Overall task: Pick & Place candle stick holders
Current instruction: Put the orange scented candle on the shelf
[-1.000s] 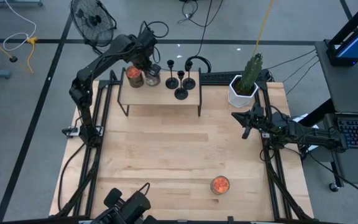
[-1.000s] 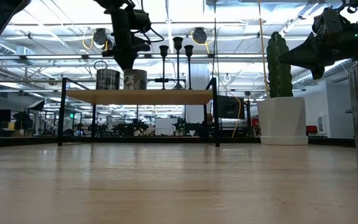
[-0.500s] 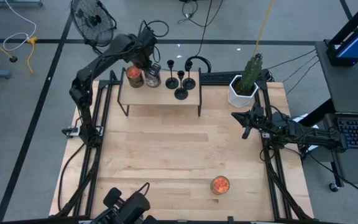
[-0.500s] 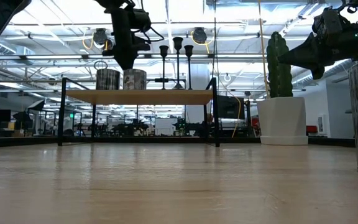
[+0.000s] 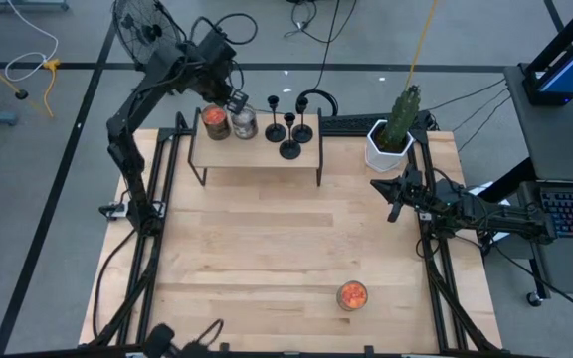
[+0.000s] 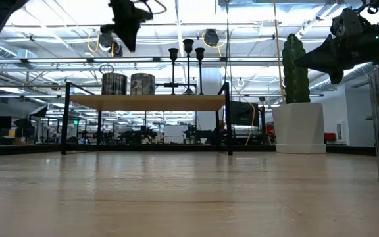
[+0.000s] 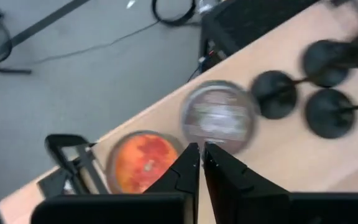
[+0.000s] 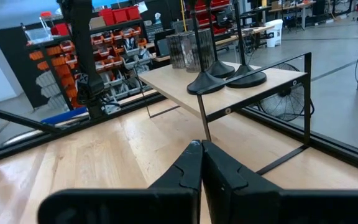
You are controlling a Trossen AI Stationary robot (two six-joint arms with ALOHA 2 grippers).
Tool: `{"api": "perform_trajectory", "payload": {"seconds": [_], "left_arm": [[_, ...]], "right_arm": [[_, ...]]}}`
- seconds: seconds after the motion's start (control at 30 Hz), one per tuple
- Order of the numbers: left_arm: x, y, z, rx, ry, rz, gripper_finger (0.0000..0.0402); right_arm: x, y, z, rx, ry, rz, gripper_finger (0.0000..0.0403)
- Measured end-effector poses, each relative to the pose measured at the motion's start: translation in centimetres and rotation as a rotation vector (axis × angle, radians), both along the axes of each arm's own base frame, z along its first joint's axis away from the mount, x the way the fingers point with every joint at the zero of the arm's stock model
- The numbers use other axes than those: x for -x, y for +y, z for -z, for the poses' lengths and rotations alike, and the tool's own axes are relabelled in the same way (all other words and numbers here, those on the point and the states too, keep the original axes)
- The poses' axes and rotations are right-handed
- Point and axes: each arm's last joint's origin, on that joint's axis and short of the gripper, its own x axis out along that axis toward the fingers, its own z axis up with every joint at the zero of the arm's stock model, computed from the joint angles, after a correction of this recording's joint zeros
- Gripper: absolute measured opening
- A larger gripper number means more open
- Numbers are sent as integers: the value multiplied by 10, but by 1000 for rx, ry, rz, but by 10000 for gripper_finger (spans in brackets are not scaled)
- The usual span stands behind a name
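The left tool [image 5: 235,99] hangs in the air above the back left end of a small raised shelf [image 5: 257,149], its fingers [image 7: 188,163] pressed together with nothing between them. Straight beneath it on the shelf stand an orange-filled jar [image 5: 215,121] and, beside that, a silver can [image 5: 244,124] (the left wrist view looks straight down on both lids).

To the right of that tool, past the can, the three black candle stick holders [image 5: 289,127] stand upright in a tight cluster on the right half of the shelf: round disc bases, thin stems, small cups on top. In the low view their stems [image 6: 187,66] rise side by side above the shelf board.

Further right, a cactus in a white pot [image 5: 390,139] sits at the back right corner of the worktop [image 5: 267,249]. Just in front of it, the right tool [image 5: 394,194] waits over the worktop's right edge, fingers closed and empty, pointing toward the shelf.

Near the front of the worktop, well apart from both tools, stands a second orange-filled jar [image 5: 352,295].
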Motion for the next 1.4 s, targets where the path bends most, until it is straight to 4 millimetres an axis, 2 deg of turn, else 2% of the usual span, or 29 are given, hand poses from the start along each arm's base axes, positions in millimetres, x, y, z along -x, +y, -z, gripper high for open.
{"api": "perform_trajectory", "payload": {"seconds": [0.4,0.6,0.83,1.13,1.4], "left_arm": [[14,-76,-43,-68,-164,111,26],[20,-99,-46,-77,-176,115,26],[27,-119,-16,-38,-136,83,26],[39,-145,36,-30,-310,134,26],[58,-167,86,-7,-443,158,26]], "right_arm": [[0,0,-1,-111,-57,4,0],[0,0,-1,-105,-54,4,0],[-1,1,-1,-91,-47,-50,0],[-2,8,-2,-64,-42,-283,0],[-4,12,-15,-2,-80,-438,0]]}}
